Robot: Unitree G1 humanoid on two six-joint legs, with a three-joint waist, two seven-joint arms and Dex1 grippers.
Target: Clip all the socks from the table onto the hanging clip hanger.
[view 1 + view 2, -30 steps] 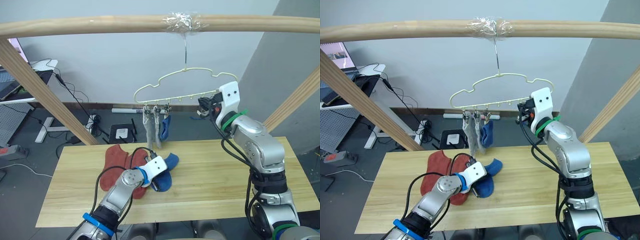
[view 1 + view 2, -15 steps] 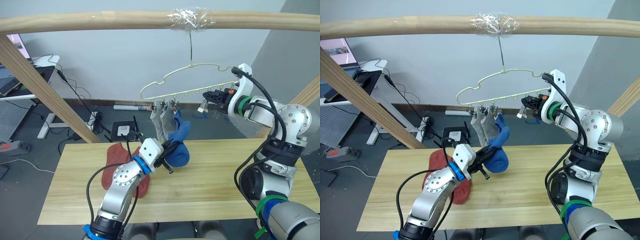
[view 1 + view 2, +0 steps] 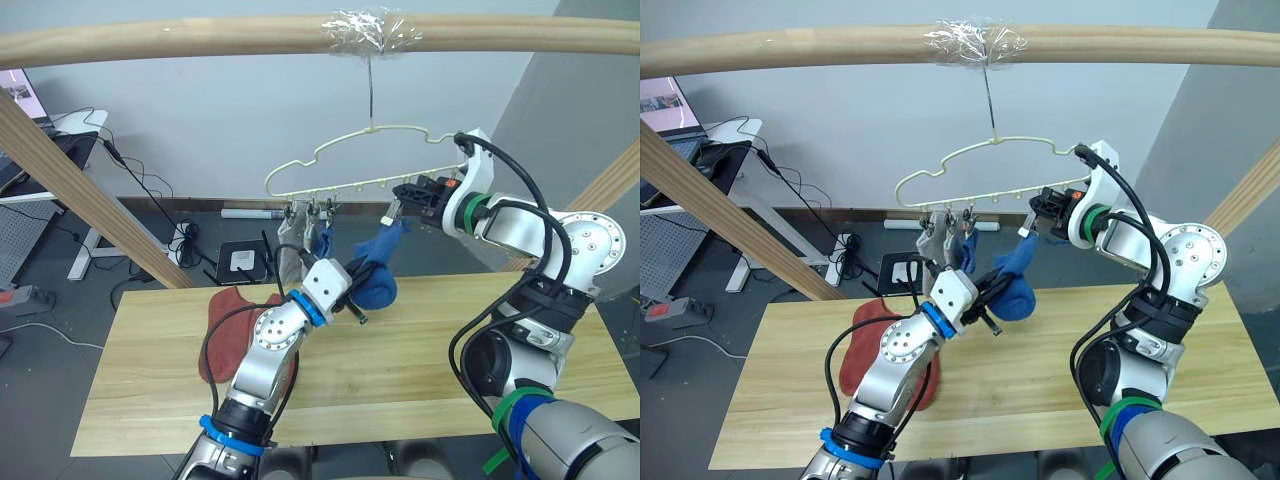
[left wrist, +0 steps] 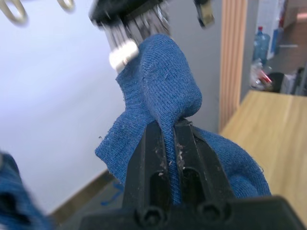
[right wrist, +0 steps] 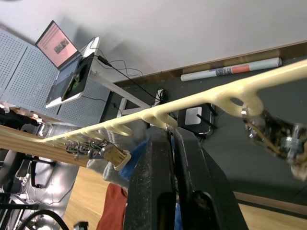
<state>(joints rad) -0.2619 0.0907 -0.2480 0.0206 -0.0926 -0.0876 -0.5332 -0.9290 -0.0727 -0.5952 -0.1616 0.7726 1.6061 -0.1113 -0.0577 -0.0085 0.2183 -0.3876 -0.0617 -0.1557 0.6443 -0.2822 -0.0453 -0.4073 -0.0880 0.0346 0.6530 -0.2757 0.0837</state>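
A blue sock (image 3: pixel 378 281) hangs above the table (image 3: pixel 450 340), and my left gripper (image 3: pixel 355 292) is shut on its middle; the left wrist view shows the pinched fold (image 4: pixel 165 127). The sock's upper tip reaches my right gripper (image 3: pixel 400 198), which is shut on a clip under the pale yellow-green clip hanger (image 3: pixel 340 165), at the bar (image 5: pixel 201 103) crossing its fingertips. Two grey socks (image 3: pixel 293 255) and another blue sock (image 3: pixel 323 240) hang from the hanger's left clips. Two rust-red socks (image 3: pixel 225 325) lie on the table's left part.
The hanger's hook hangs from a thick wooden pole (image 3: pixel 200 35) wrapped with tape. Slanted wooden posts stand at the left (image 3: pixel 70 180) and right (image 3: pixel 610 185). Behind the table are cables, a desk with a laptop (image 5: pixel 60 45) and a grey wall.
My left gripper has lifted the blue sock off the table, up and to the right, until its tip meets the right gripper at the hanger. The right gripper stays at its clip.
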